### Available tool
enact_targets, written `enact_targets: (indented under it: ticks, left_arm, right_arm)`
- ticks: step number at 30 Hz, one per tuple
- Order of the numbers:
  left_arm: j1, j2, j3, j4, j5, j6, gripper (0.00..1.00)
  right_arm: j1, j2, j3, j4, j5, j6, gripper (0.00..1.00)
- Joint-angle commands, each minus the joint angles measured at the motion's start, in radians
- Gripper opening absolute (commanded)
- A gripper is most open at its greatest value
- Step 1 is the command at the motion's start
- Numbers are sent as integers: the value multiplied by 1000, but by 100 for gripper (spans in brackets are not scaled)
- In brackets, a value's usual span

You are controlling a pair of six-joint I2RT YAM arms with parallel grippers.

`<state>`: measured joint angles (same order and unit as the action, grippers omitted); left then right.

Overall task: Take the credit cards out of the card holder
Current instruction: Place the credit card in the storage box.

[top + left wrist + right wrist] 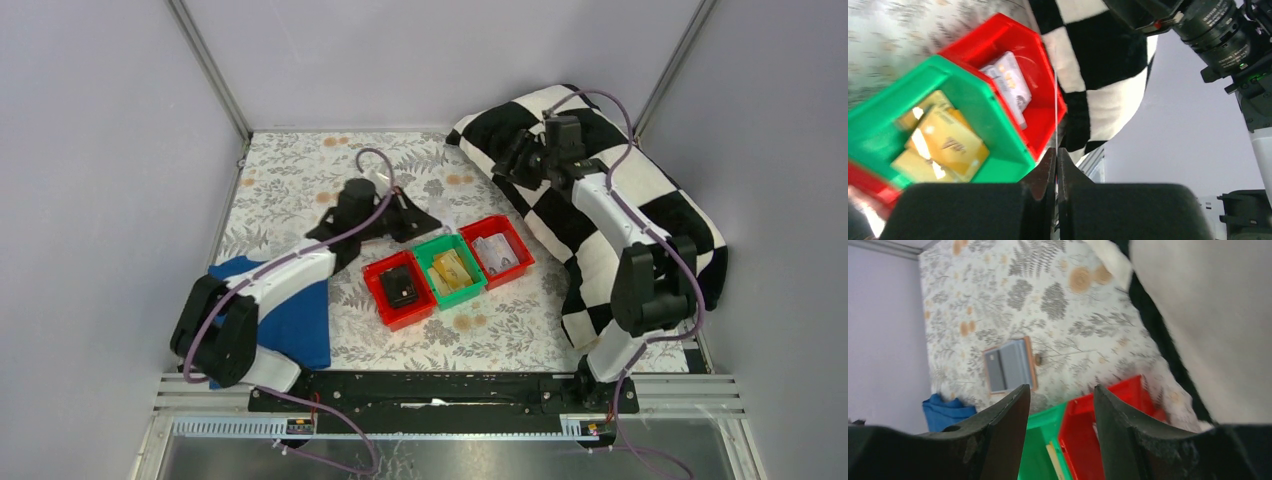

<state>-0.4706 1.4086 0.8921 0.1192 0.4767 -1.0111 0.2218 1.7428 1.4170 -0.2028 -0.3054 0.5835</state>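
The salmon-pink card holder lies open on the floral table, grey-blue cards showing inside it; in the top view my left arm hides it. My left gripper is shut on a thin credit card, seen edge-on as a pale line, and holds it above the bins beside the right red bin. Grey and white cards lie in that bin. My right gripper is open and empty, raised over the checkered pillow.
A green bin holds yellow cards. The left red bin holds a black wallet-like item. A black-and-white checkered pillow fills the right side. A blue cloth lies at the near left.
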Motion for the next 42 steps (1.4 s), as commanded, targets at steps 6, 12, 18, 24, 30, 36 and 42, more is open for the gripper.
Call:
enact_targets:
  ticks: [6, 12, 18, 24, 30, 36, 42]
  left_arm:
    - [-252, 284, 73, 434, -245, -241, 0]
    - [-312, 423, 141, 459, -294, -288, 0]
    - [-340, 486, 174, 425, -330, -331, 0]
    - [-348, 495, 222, 312, -341, -319, 26]
    - [-350, 426, 216, 219, -371, -309, 36]
    - [-349, 316, 226, 126, -399, -229, 36]
    - [-265, 166, 222, -56, -457, -108, 36]
  right_arm:
    - [8, -170, -121, -94, 215, -13, 60]
    - [7, -268, -166, -99, 283, -2, 62]
    - [3, -330, -202, -103, 320, 5, 66]
    - [4, -351, -213, -102, 313, 4, 66]
    - [3, -348, -219, -87, 311, 13, 66]
    - [4, -319, -219, -33, 217, 25, 66]
    - [47, -218, -149, 42, 20, 16, 63]
